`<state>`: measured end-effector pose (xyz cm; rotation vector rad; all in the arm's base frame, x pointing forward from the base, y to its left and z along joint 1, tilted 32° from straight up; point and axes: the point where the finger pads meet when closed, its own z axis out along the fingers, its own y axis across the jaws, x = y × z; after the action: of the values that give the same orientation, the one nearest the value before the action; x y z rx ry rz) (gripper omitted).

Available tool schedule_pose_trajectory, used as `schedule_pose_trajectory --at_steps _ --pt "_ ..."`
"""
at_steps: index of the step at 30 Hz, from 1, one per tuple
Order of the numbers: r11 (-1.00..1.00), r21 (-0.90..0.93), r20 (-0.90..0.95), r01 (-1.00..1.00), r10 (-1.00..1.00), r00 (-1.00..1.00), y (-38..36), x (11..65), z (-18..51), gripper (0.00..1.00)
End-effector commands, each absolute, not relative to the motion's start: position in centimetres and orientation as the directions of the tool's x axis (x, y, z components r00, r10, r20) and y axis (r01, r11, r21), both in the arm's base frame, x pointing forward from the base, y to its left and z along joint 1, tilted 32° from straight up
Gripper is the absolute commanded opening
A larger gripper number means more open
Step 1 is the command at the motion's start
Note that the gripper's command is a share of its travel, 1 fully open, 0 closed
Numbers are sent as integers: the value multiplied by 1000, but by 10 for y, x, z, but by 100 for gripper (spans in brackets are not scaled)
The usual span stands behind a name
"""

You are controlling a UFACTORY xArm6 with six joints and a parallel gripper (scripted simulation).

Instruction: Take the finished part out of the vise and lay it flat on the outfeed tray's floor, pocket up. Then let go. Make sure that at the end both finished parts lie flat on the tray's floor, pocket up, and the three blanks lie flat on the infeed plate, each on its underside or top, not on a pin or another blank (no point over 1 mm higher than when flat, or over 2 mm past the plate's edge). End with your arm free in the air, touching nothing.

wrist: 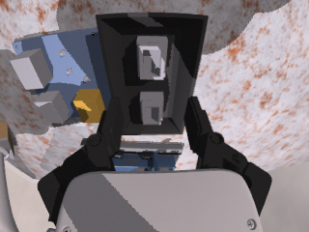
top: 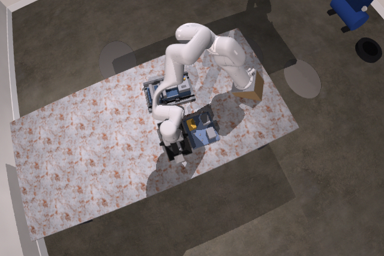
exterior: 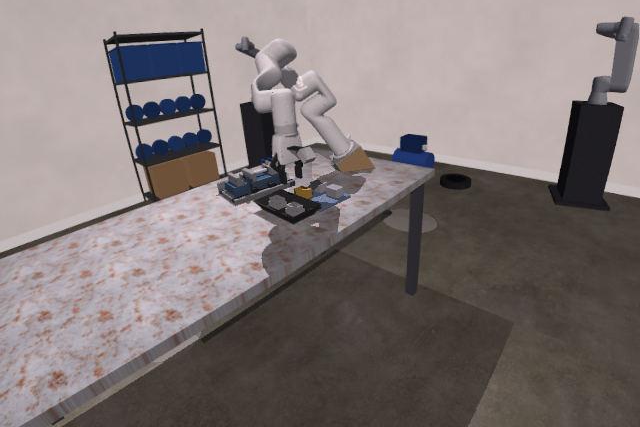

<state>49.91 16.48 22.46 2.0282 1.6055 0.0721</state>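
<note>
Pincer (wrist: 154,130) partly open and empty above outfeed tray (wrist: 110,58) holding 2 grey parts (wrist: 153,61)

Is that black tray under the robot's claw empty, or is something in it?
Not empty. Two grey blocks lie on the floor of the black tray, and the open gripper above holds nothing.
</note>
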Motion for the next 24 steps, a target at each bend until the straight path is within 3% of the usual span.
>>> schedule_pose_trajectory --at_steps 1,16,17,24 --pt "-138 446 -285 884 915 287 174 491 246 69" --pt "-138 446 -285 884 915 287 182 483 263 69" --pt "-138 446 -285 884 915 287 182 483 263 0" --pt "-138 446 -285 884 915 287 182 483 263 0"
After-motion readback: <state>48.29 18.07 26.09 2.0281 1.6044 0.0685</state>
